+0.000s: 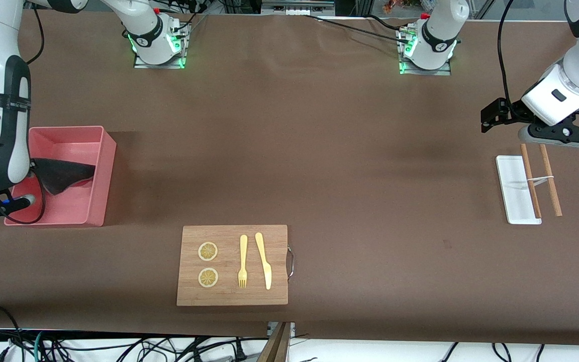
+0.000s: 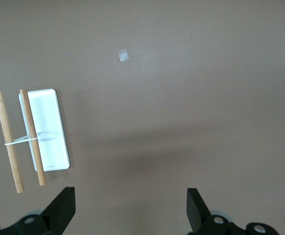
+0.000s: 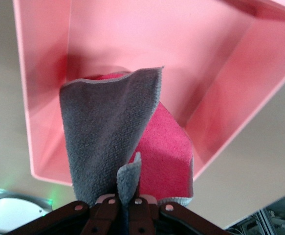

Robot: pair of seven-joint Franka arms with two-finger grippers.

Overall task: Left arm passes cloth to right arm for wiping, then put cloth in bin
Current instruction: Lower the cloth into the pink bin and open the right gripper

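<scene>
A: Start nearest the front camera. What's there?

B: A wooden board (image 1: pixel 232 265) with two lemon slices (image 1: pixel 207 264), a fork (image 1: pixel 243 261) and a knife (image 1: pixel 264 260). Nothing is touching it.

A: And the cloth?

B: Farther up, toward the right arm's end, the cloth (image 3: pixel 127 142) hangs from the right gripper (image 3: pixel 125 201) over the open bin (image 1: pixel 99 177). The jaws are pinched shut on one corner, and the rest droops into the tub.

A: How will it handle?

B: Soft, light and limp, I'd judge. It folds under its own weight, grey face out and red face inside. A corner or edge pinch is enough to hold it, and it should fall free once let go.

A: The left arm?

B: Waiting. The left gripper (image 2: pixel 131 211) hovers with its jaws spread wide and empty near a white tray (image 1: pixel 513 186), which has two wooden sticks (image 1: pixel 541 180) running along one side.

A: Anything unclear?

B: The right arm hides part of the bin from the front. Whether the cloth's lower edge touches the bin floor, I can't tell.
</scene>
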